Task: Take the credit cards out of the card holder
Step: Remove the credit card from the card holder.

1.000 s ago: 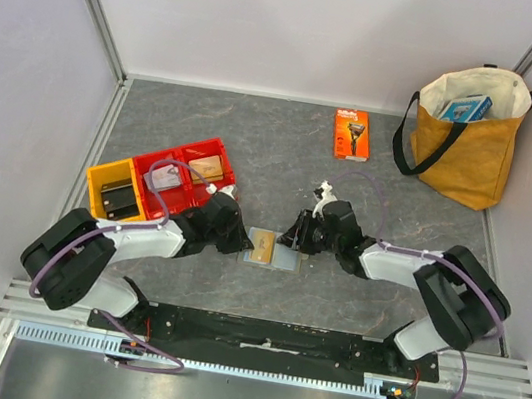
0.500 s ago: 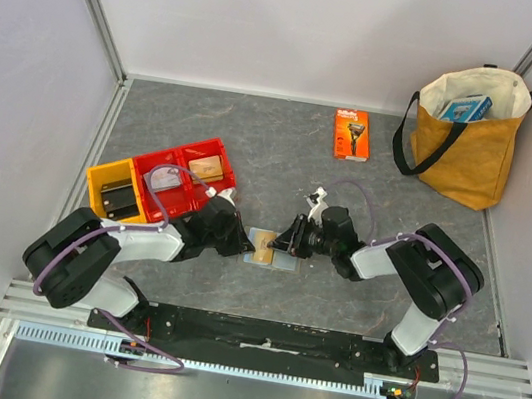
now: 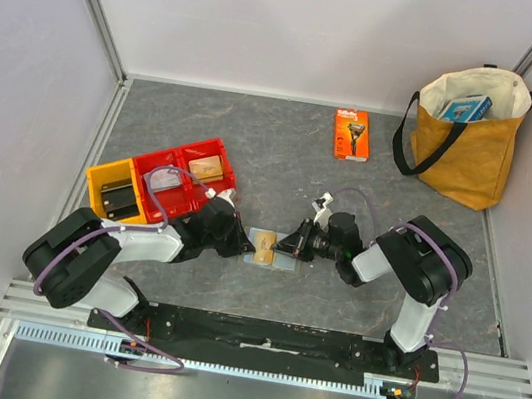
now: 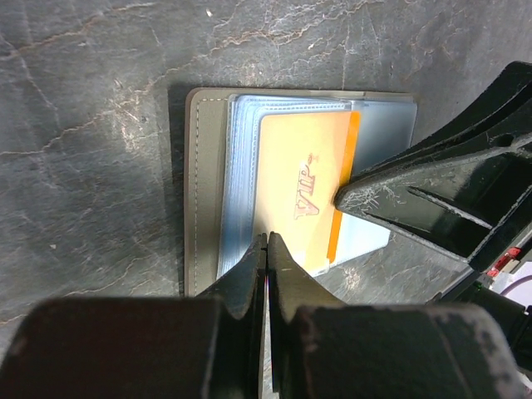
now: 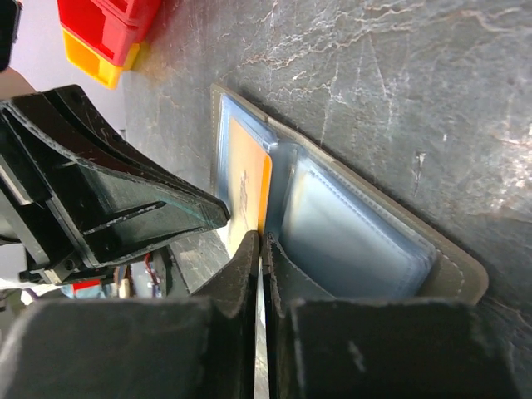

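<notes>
Card holder (image 4: 193, 191) lies open and flat on the table (image 4: 83, 125) between the two arms. Its orange card (image 4: 299, 191) sticks partly out of the clear sleeve, not yet free; no dark card shows. Right tool (image 5: 261, 243), jaws narrowed to a slit, appears to pinch the card's striped edge. Left tool (image 4: 266, 249), pressed shut, bears on the opposite side. Open table lies behind the right tool, while the bins (image 3: 161, 188) crowd the left.

I can read only one word: "VIP", in reddish letters on the tan-orange card (image 4: 303, 193) in the open card holder (image 4: 193, 191). Print on the orange razor package (image 3: 351, 134), at the far side, is too small to read.
</notes>
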{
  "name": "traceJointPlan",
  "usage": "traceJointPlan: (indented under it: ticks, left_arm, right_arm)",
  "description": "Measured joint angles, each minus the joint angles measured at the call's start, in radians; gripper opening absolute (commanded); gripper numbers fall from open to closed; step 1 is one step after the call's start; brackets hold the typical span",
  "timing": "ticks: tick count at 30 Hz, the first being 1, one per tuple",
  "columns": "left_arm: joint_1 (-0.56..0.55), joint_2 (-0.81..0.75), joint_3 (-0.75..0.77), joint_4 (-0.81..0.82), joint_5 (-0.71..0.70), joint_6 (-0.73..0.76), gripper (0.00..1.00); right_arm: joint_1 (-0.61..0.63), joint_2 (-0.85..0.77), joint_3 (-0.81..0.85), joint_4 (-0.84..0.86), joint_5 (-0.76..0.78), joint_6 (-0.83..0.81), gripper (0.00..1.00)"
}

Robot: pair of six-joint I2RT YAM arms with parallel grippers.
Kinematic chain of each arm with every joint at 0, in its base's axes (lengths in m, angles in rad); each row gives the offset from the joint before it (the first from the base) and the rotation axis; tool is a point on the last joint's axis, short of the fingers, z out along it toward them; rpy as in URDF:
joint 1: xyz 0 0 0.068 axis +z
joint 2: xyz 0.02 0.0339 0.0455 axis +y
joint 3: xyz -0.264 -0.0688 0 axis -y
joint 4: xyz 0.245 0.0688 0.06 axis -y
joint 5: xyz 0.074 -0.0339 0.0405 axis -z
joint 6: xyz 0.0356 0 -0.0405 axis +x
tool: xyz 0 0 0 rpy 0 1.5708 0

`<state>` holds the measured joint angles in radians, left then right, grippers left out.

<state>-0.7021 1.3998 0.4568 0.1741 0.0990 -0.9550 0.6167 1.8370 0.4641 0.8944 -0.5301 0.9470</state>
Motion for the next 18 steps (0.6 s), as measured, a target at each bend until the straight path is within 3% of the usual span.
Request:
traceJointPlan:
  ticks: [14,18]
  left_arm:
    - [0.000,0.000,-0.011,0.008,0.009,-0.018,0.04]
    - [0.000,0.000,-0.011,0.008,0.009,-0.018,0.04]
  right_arm:
    - [-0.073,0.011,-0.067,0.099,-0.070,0.030,0.01]
    - [-0.077,0.011,-0.070,0.100,-0.077,0.029,0.19]
